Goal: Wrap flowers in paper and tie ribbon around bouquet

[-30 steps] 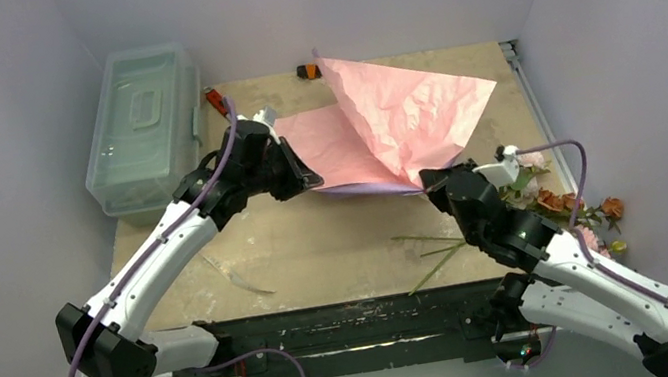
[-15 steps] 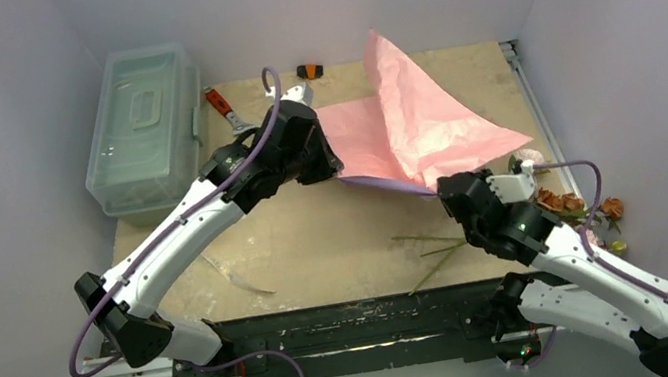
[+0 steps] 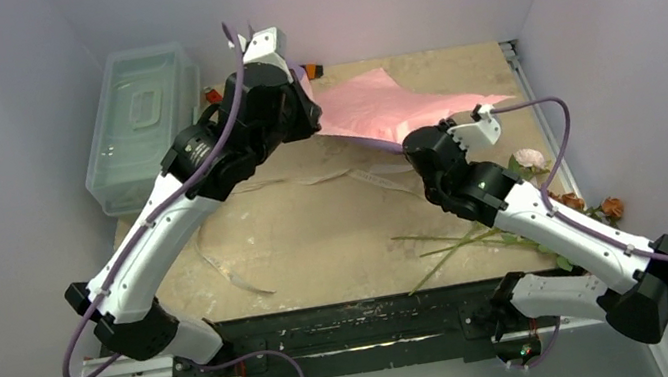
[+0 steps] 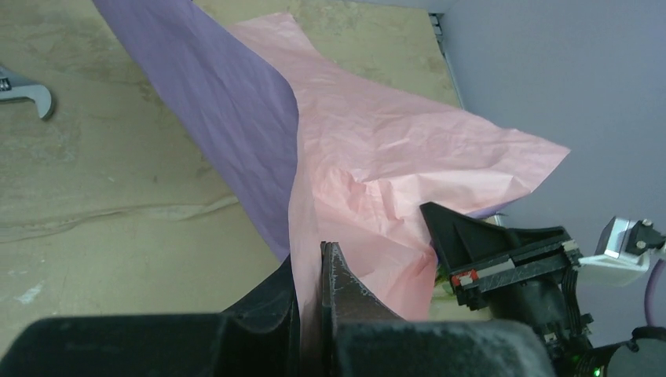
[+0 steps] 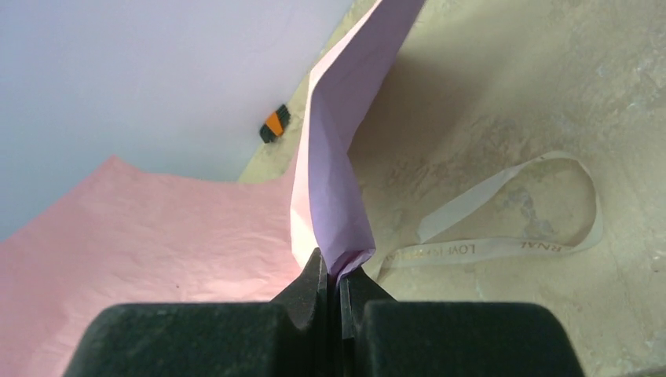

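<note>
The left gripper (image 3: pixel 315 128) was clamped on one corner of the paper (image 3: pixel 378 106), which hung lifted above the far side of the table (image 3: pixel 318 242). The right gripper (image 3: pixel 407 144) pinched the paper's opposite edge above the ribbon (image 5: pixel 503 247). The flowers (image 3: pixel 480 238) lay at the table's right edge.

The paper (image 4: pixel 393 165) was seen raised above the table (image 4: pixel 118 157), its lilac face turned toward the upper left of the frame and its crinkled pink face toward the right. Its near edge was pinched in the closed left gripper (image 4: pixel 320 255) at bottom centre. The right gripper (image 4: pixel 440 224) was seen at lower right, its tip against the pink face. A wrench (image 4: pixel 27 90) was laid at the left edge.
</note>
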